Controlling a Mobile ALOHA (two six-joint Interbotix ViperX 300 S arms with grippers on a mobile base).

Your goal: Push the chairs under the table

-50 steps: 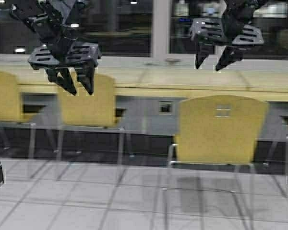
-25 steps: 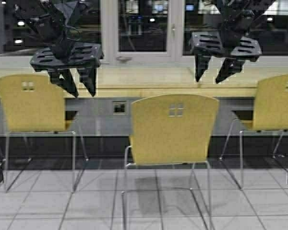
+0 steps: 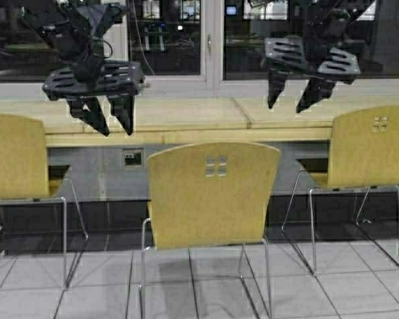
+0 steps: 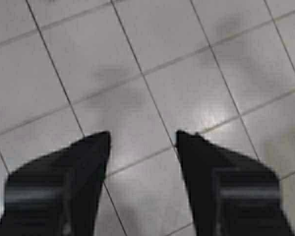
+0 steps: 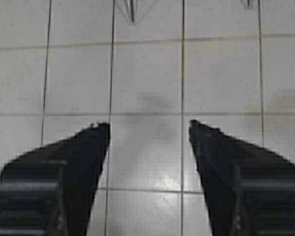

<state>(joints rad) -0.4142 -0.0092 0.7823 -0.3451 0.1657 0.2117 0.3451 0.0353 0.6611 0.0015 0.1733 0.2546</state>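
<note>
Three yellow-tan chairs stand before the long pale wooden table. The middle chair is pulled out from the table and stands nearest me. The left chair and the right chair stand closer to the table edge. My left gripper hangs open and empty, high at the left, above the table edge. My right gripper hangs open and empty, high at the right. The left wrist view shows my left gripper over bare floor tiles. The right wrist view shows my right gripper over bare tiles too.
Dark windows run behind the table. A grey panel with a wall socket sits under the table top. Pale floor tiles lie in front. Thin chrome chair legs show at the edge of the right wrist view.
The robot has moved: the whole scene has shifted in the high view, and the pulled-out chair now sits near its centre. Both grippers stay raised and open.
</note>
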